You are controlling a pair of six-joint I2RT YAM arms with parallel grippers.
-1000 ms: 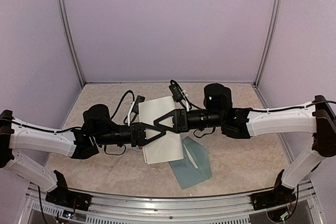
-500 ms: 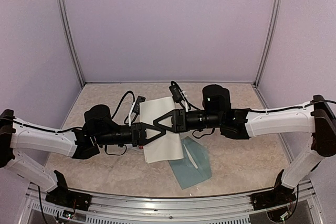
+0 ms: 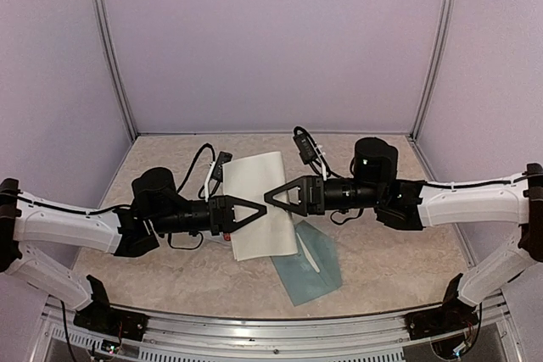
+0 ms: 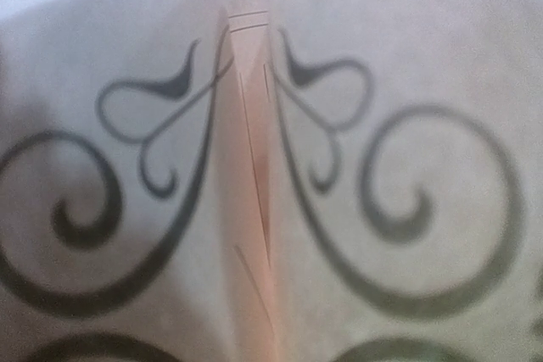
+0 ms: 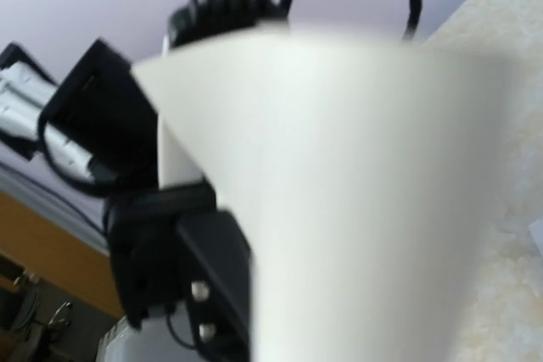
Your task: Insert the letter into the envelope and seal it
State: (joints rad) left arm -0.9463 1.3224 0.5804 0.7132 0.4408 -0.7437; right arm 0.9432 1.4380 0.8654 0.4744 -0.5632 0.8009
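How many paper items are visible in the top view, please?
2. The white letter is above mid-table; the teal envelope is at its near right corner, partly covered by it. Others may be hidden beneath the letter.

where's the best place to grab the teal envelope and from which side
Probably its near right edge, coming in low from the right arm's side. The envelope lies flat on the table, so only an edge gives a finger any purchase. Its far left end lies below the raised letter, while the near right edge has bare table around it.
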